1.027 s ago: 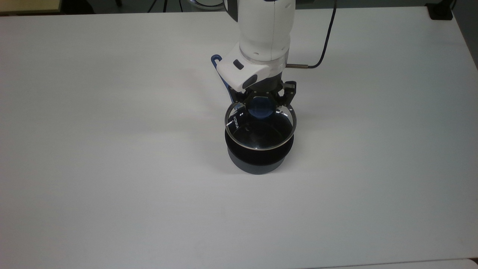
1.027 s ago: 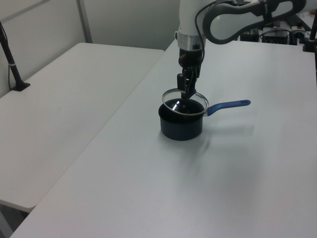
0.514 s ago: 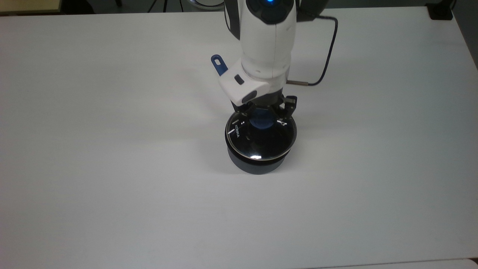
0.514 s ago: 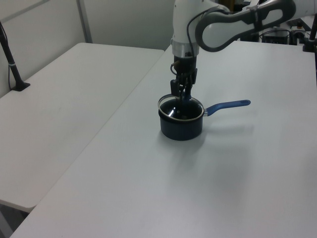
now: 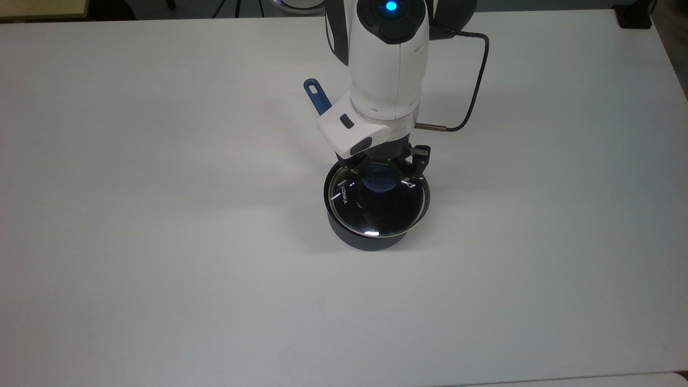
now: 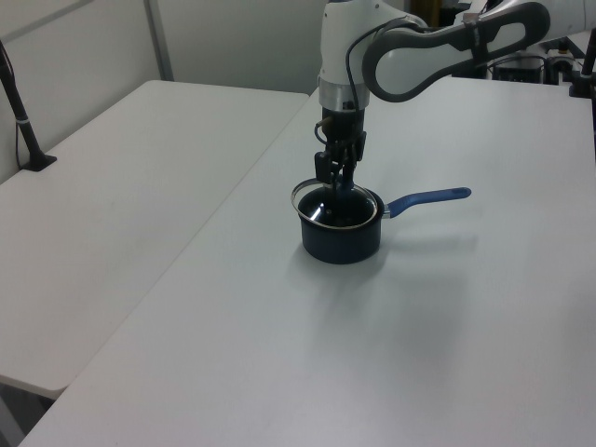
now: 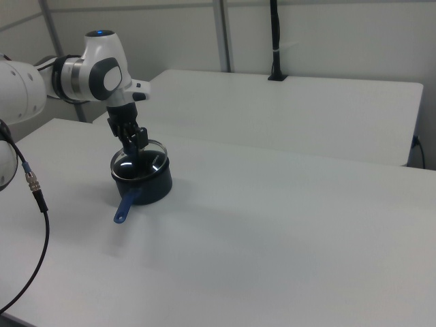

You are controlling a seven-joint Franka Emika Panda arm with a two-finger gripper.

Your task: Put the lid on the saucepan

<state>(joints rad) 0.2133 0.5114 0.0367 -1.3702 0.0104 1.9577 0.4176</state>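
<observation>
The saucepan is a small dark pot standing in the middle of the white table, and its blue handle points to the far side in the top view. The glass lid with white lettering lies across the pot's mouth, slightly toward the left view's left. My gripper reaches straight down over the pot and is shut on the lid's blue knob. In the left view the gripper stands above the lid and pot. The right view shows gripper, lid and pot.
A black cable loops from the wrist over the table. A second white table adjoins on the left view's left, with a black post on it. The same post stands on the rear table in the right view.
The gripper has come down with the lid, from hovering tilted above the saucepan to lying on the pot's rim. The saucepan has stayed put.
</observation>
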